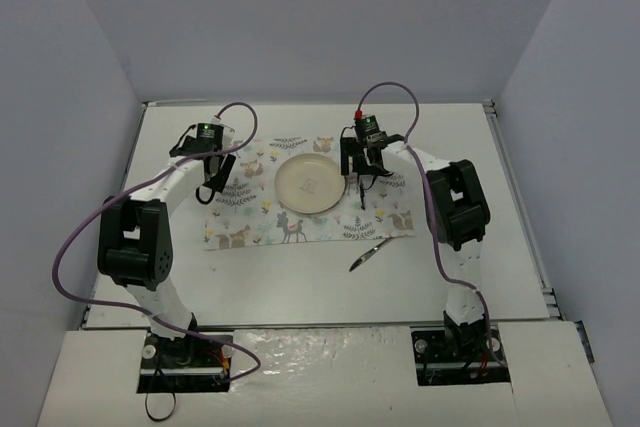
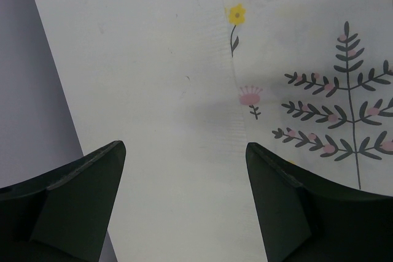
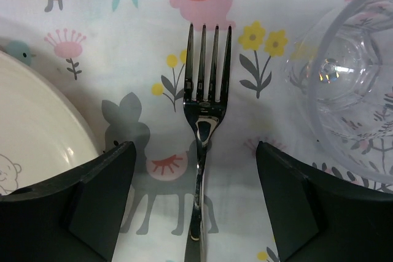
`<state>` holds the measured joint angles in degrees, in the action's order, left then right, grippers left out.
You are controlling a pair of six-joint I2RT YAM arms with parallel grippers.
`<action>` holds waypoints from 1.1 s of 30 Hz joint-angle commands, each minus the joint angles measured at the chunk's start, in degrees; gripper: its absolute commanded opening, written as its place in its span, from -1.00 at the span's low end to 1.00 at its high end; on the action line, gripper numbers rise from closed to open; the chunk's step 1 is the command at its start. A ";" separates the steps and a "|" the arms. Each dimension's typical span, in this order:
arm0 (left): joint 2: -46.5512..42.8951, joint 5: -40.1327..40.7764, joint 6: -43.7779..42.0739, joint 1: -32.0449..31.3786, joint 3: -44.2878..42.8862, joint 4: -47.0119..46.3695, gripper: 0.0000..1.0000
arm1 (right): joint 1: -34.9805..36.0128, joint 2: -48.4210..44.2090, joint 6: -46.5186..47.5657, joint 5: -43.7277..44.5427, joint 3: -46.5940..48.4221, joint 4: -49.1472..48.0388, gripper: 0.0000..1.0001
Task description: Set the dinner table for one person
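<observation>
The dinner table (image 1: pixel 300 287) is the big white top. On it lies an animal-print placemat (image 1: pixel 250 232) with a cream plate (image 1: pixel 310 184) in its middle. A metal fork (image 3: pixel 206 108) lies flat on the placemat, tines pointing away, between the plate (image 3: pixel 37 127) and a clear glass (image 3: pixel 353 90). My right gripper (image 3: pixel 195 145) stands open astride the fork's handle, both fingers clear of it. In the overhead view this gripper (image 1: pixel 358 169) hangs just right of the plate. My left gripper (image 2: pixel 184 146) is open and empty over the bare table (image 2: pixel 147 90) at the placemat's left edge (image 2: pixel 234 115).
A metal knife (image 1: pixel 368 255) lies slanted on the table just below the placemat's lower right corner. Grey walls close in the table on three sides. The left arm (image 1: pixel 135 237) and right arm (image 1: pixel 458 207) rise from the near edge.
</observation>
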<state>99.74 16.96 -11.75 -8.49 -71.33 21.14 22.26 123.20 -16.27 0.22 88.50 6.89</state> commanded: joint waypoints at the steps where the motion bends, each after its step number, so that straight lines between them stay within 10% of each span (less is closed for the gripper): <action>1: -1.15 0.25 0.12 0.58 -3.40 -0.75 0.54 | 0.70 -6.91 2.16 1.24 -0.75 -1.88 0.53; 15: -7.48 -11.41 -6.55 -3.04 -6.89 4.19 0.51 | 4.41 -27.82 15.49 0.48 -2.06 -3.20 0.52; 22: -5.85 -16.89 -14.56 -20.23 -7.34 12.67 0.51 | 0.34 -40.26 28.85 20.83 -6.85 -7.82 0.69; 33: 6.94 -16.96 -3.17 -40.99 -17.52 12.58 0.38 | -16.54 -44.89 26.35 18.82 -21.97 -11.28 0.71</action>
<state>104.53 -0.09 -19.57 -47.69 -83.38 33.65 7.03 79.70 10.34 17.96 69.15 -1.11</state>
